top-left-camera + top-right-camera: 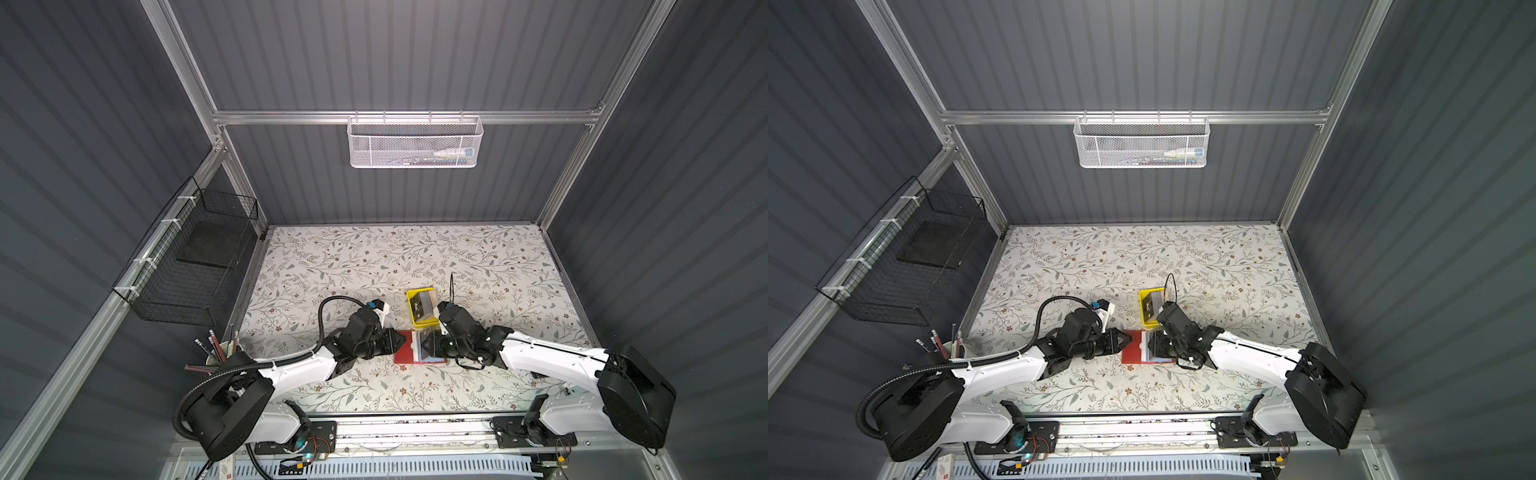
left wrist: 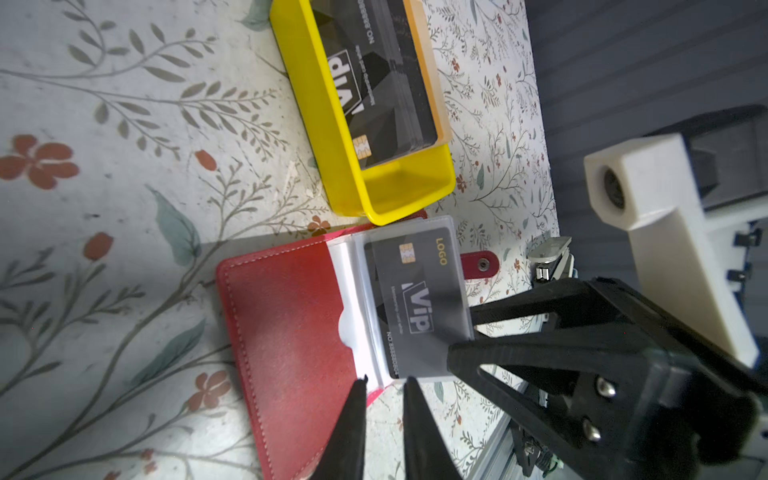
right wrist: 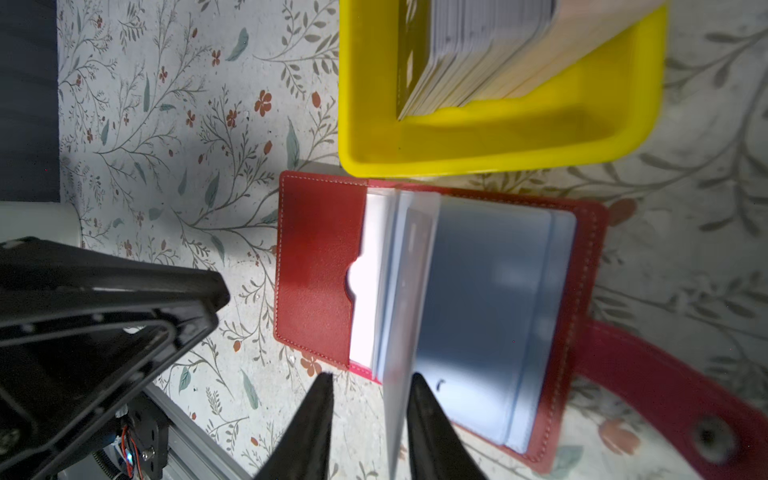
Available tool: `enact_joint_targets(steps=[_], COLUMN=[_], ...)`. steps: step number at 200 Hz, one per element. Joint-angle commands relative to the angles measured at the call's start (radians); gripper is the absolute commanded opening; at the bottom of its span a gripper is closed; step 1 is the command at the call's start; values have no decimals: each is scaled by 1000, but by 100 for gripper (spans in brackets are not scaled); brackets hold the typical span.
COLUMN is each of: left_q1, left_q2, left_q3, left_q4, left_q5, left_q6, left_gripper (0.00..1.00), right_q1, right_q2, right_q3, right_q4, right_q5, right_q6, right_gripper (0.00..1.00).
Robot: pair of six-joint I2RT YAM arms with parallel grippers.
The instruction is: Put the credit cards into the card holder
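The red card holder (image 1: 404,353) (image 1: 1133,349) lies open on the table in both top views. A clear sleeve holding a black VIP card (image 2: 415,299) stands raised from it. My right gripper (image 3: 372,376) is open, and that sleeve's edge (image 3: 395,399) stands between its fingers with a gap on one side. In the right wrist view a light blue card (image 3: 486,311) sits in a pocket behind it. My left gripper (image 2: 388,380) is open a little at the holder's near edge, with nothing between its tips. More credit cards (image 2: 386,83) (image 3: 478,54) are stacked in the yellow tray.
The yellow tray (image 1: 411,297) (image 2: 324,124) touches the holder's far side. The snap strap (image 3: 665,386) sticks out on the right arm's side. A pencil cup (image 1: 218,353) stands at the near left. A black wire basket (image 1: 187,266) and a white mesh basket (image 1: 415,143) hang on the walls.
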Motion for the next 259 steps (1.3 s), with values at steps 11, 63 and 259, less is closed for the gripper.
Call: enact_joint_targets(steps=[11, 63, 259], left_q1=[19, 34, 18], left_q2=[-53, -122, 83], left_q3=[-30, -49, 108], left_q4=[-13, -60, -34], left_q5=[6, -27, 36], left_q6=[31, 35, 99], left_gripper=[21, 23, 26], right_q1=[31, 71, -88], right_q2=[39, 136, -116], right_q3=[51, 140, 27], right_q4=[-33, -21, -97], right_q5=[29, 19, 72], right_q6=[-11, -17, -107], right_gripper=[34, 35, 50])
